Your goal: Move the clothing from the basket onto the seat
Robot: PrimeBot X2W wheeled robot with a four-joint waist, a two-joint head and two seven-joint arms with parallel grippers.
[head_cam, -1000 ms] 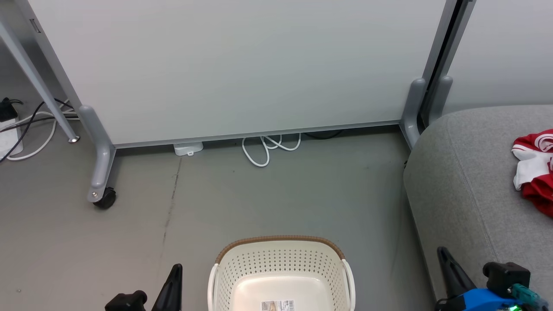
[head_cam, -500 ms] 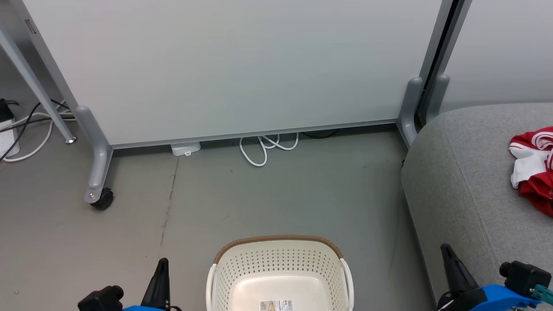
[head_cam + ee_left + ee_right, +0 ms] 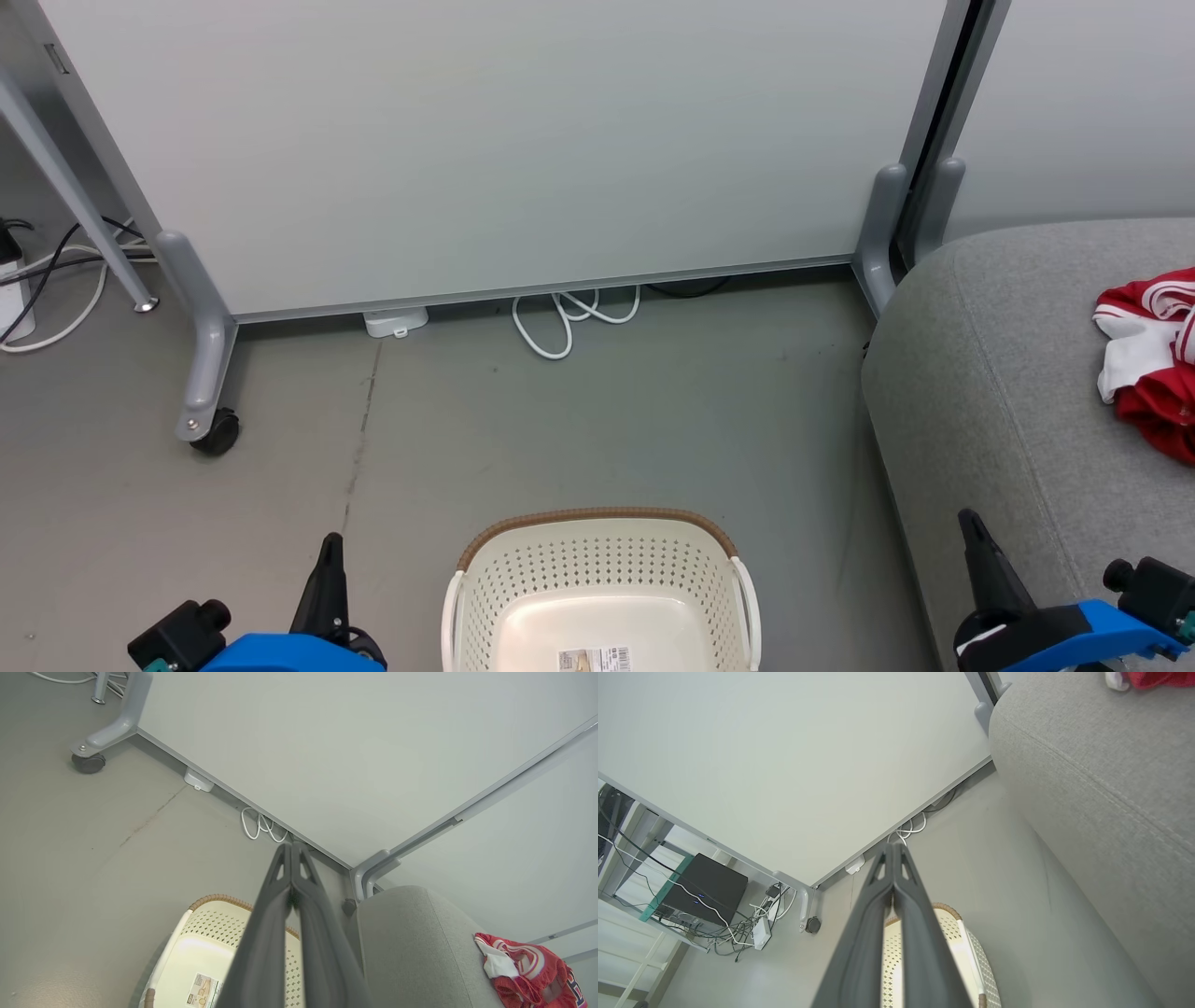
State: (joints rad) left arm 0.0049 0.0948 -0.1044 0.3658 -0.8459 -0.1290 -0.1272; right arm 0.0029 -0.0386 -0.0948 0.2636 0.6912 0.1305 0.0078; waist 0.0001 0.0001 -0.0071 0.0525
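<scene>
Red clothing (image 3: 1150, 359) lies on grey seat (image 3: 990, 373) | basket (image 3: 597, 515) looks emptied, job prob. done | L gripper (image 3: 329, 543) & R gripper (image 3: 969, 521) pinched shut, holding nothing, still moving beside basket.

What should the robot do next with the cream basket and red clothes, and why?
Probably tilt the head down to check the near end of the cream perforated plastic basket. Its visible floor shows a paper label, no clothing; the red garments lie on the grey fabric couch seat; left gripper and right gripper are shut, empty.
</scene>
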